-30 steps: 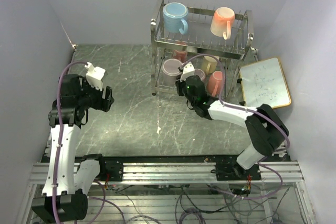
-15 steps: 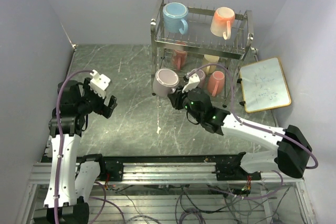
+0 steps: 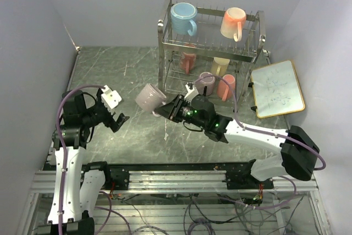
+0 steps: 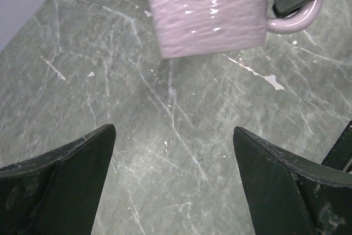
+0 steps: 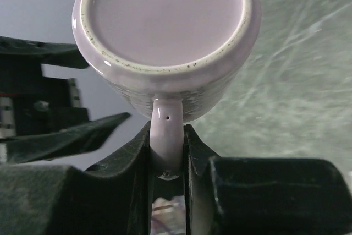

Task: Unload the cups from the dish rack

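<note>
My right gripper (image 3: 169,111) is shut on the handle of a mauve mug (image 3: 149,98) and holds it in the air left of the chrome dish rack (image 3: 162,42). In the right wrist view the jaws pinch the handle (image 5: 166,136) and the mug's base (image 5: 165,15) faces the camera. My left gripper (image 3: 117,119) is open and empty, left of the mug; the mug (image 4: 206,12) fills the top of its view. On the rack's top tier sit a light blue mug (image 3: 183,17) and a peach-orange mug (image 3: 233,23). Below are salmon (image 3: 187,60), pale yellow (image 3: 220,65), mauve (image 3: 206,84) and pink (image 3: 225,87) mugs.
A gold-framed whiteboard (image 3: 278,88) lies right of the rack. Grey walls close in on the left, back and right. The marbled tabletop (image 3: 137,70) spreads left of the rack. A metal rail (image 3: 176,179) runs along the near edge.
My right gripper has pulled the mauve mug out of the lower tier and carried it left. My left gripper has turned toward the mug.
</note>
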